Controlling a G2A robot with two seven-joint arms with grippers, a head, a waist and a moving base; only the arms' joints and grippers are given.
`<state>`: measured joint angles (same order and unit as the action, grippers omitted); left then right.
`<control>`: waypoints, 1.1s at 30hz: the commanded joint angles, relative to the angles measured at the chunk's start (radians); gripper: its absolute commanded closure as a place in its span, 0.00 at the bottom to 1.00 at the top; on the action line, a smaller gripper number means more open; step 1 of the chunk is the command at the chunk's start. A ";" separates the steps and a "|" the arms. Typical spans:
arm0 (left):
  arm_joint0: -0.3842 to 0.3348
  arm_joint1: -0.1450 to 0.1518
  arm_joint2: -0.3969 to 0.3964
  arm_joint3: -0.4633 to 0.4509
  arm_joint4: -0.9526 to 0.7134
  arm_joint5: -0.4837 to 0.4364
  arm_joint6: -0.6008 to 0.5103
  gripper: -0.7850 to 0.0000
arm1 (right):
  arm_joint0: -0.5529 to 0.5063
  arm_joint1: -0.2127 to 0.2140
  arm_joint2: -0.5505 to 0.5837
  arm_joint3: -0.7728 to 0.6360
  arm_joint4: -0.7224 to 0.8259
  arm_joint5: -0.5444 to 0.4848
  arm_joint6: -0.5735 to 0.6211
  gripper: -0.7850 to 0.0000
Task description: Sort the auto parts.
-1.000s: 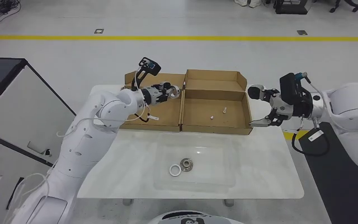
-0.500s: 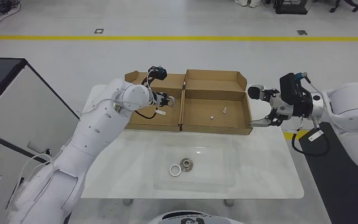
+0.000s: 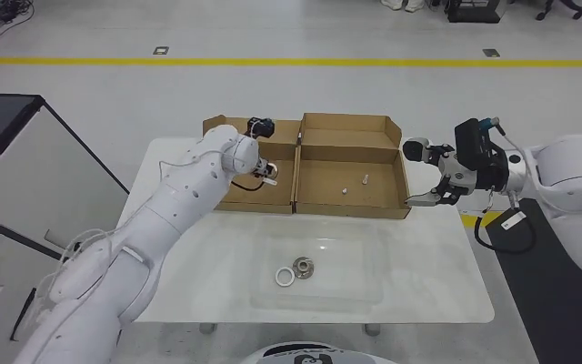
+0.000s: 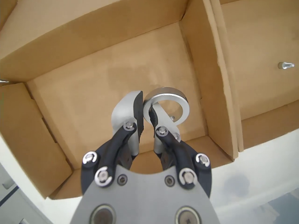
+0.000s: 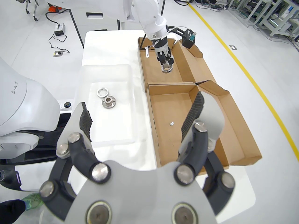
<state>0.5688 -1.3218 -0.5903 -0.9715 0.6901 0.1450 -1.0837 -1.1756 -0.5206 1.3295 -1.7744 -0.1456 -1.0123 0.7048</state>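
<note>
My left gripper (image 4: 146, 108) is shut on a silver metal ring (image 4: 184, 108), one finger through its hole and the other outside its wall. It holds the ring low inside the left cardboard box (image 4: 81, 89), near the wall shared with the right box (image 3: 364, 196). The right wrist view shows this left gripper (image 5: 166, 67) and the ring (image 5: 167, 70) from afar. My right gripper (image 5: 140, 103) is open with nothing in it, and stands off the right box's outer side (image 3: 420, 173). A second ring (image 3: 285, 276) and a flanged hub (image 3: 303, 267) lie in the clear tray (image 3: 355, 282).
Two small bolts (image 3: 364, 179) (image 3: 345, 191) lie on the right box's floor. The white table (image 3: 436, 273) has bare room to the right and left of the tray. A dark-framed cabinet (image 3: 36, 173) stands off the table's left side.
The left arm has swung its wrist in over the left box and brought the ring down inside it. The right arm has not moved.
</note>
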 commanded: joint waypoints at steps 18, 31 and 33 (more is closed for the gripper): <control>-0.058 -0.127 0.094 0.279 -0.011 -0.017 0.040 1.00 | 0.000 0.000 0.000 0.000 0.000 0.000 0.000 0.00; -0.067 -0.155 0.083 0.332 0.002 -0.025 0.046 0.00 | 0.000 0.000 0.000 0.000 0.000 0.000 0.000 0.00; -0.069 -0.151 0.073 0.327 0.010 -0.024 0.045 0.00 | 0.000 0.000 0.000 0.000 0.000 0.000 0.000 0.00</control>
<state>0.5003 -1.4744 -0.5136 -0.6421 0.6971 0.1197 -1.0385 -1.1756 -0.5206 1.3295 -1.7744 -0.1456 -1.0123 0.7048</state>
